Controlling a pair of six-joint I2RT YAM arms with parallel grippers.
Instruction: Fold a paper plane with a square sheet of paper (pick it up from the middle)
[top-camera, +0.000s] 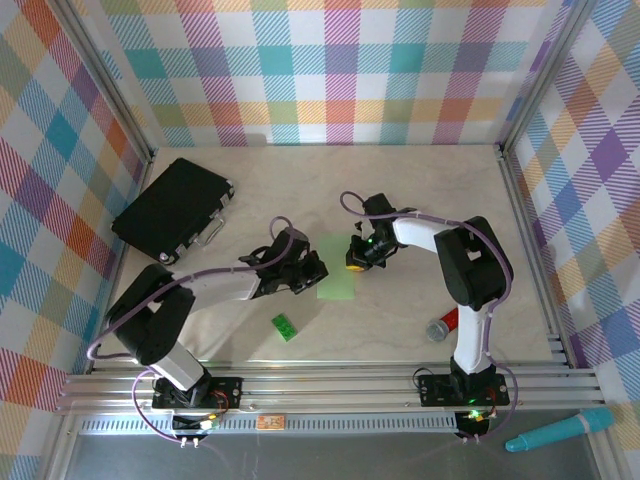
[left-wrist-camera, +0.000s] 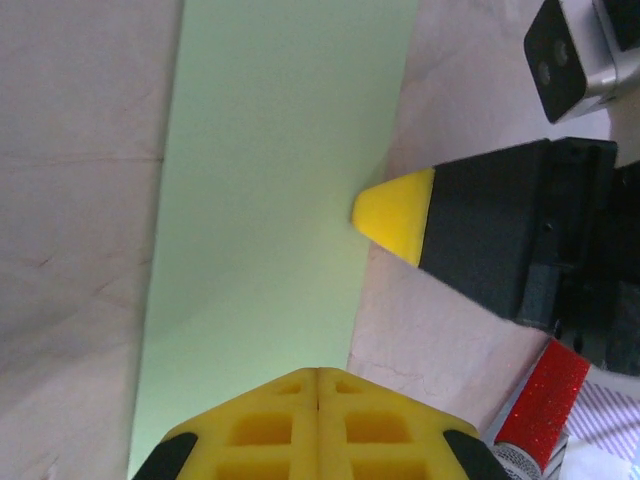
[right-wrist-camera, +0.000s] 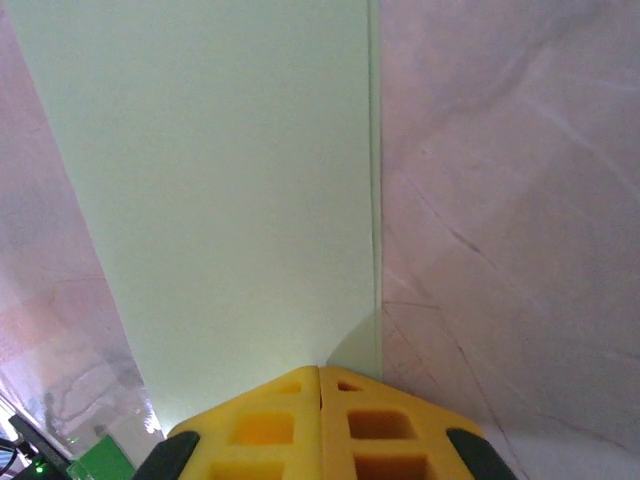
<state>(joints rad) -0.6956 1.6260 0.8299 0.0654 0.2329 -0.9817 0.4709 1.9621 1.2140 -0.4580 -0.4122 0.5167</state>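
**Marbled tabletop, one crease in, most folds yet to come**

Pale marbled tabletop (top-camera: 430, 200) fills the floor of a plaid-walled booth. At its middle lies the pale-green sheet of thin matte paper (top-camera: 338, 268), flat, and reading as a tall rectangle rather than a square. The right wrist view shows a doubled edge along its right side, so it looks folded in half once.

The left gripper (top-camera: 311, 270) sits at the sheet's left edge and the right gripper (top-camera: 354, 264) at its right edge. Both have their yellow fingertips pressed together with no paper between them. The right tip touches the sheet's edge, as if pressing a crease.

A small bright-green toy brick (top-camera: 285, 327) lies near the sheet, on the arm-base side.

Judging by this, only the centre fold is made. The pointed nose and the wing folds are all left.
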